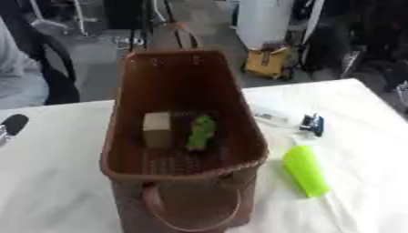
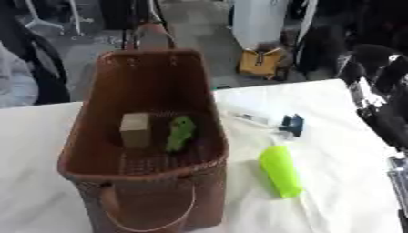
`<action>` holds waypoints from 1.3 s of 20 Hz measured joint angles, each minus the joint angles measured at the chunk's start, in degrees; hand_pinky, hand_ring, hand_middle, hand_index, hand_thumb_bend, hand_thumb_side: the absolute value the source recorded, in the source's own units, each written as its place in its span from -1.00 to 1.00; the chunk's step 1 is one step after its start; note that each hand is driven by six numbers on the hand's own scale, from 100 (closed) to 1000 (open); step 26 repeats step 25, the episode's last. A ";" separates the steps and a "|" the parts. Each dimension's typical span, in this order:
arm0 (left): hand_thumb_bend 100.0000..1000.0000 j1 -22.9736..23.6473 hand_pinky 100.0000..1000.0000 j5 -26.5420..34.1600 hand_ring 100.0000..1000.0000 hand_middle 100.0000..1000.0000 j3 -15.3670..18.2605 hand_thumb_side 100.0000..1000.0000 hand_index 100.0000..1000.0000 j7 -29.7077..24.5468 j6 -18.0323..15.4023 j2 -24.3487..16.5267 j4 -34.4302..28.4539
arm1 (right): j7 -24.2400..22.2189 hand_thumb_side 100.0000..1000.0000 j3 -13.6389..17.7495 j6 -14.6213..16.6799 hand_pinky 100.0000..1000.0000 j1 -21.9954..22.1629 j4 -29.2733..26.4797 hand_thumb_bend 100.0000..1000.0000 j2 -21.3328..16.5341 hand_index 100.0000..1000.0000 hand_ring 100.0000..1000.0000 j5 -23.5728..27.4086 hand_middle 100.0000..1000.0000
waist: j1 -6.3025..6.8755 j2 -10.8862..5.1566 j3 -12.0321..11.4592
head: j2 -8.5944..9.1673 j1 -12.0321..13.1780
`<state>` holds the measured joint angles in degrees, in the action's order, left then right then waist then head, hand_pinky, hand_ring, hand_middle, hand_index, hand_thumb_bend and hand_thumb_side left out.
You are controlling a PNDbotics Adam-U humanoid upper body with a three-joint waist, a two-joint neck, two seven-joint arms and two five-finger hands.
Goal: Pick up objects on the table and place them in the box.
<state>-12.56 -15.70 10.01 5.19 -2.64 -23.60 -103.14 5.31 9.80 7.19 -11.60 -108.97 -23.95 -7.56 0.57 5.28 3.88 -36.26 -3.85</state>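
Note:
A brown woven basket (image 1: 119, 136) with two handles stands in the middle of the white table. Inside it lie a tan block (image 1: 157, 129) and a green leafy thing (image 1: 201, 132). To the right of the basket, on the table, lie a lime-green cylinder (image 1: 305, 170), a small blue and black object (image 1: 313, 124) and a thin clear object (image 1: 269, 117). My right hand (image 2: 374, 91), black with silver parts, shows at the right edge beyond the blue object, and holds nothing that I can see. A black part of my left hand (image 1: 12, 125) shows at the left edge, away from the basket.
The table's far edge (image 1: 303, 84) runs just behind the basket. Beyond it on the floor are a yellow bag (image 1: 267, 63), a white column and chair legs. A person's grey sleeve (image 1: 16, 77) shows at the far left.

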 measured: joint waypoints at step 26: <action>0.59 0.19 0.22 -0.48 0.14 0.16 -0.29 -0.23 0.51 -0.70 0.20 0.00 -0.67 | -0.26 0.17 -0.30 -0.17 -0.02 -0.01 0.00 -0.46 -0.01 0.57 0.11 0.00 0.38 | 0.06 0.10 0.36 | 0.97 -0.08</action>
